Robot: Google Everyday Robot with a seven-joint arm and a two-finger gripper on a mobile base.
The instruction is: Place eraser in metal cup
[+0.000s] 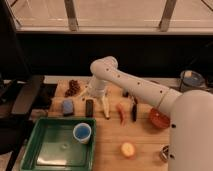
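While close under the end effector, a flat black oblong eraser.

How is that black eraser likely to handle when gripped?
The eraser lies flat, oblong and blocky, so it probably won't roll and should stay stiff when squeezed. It looks small, so it is likely light. The gripper is above it.
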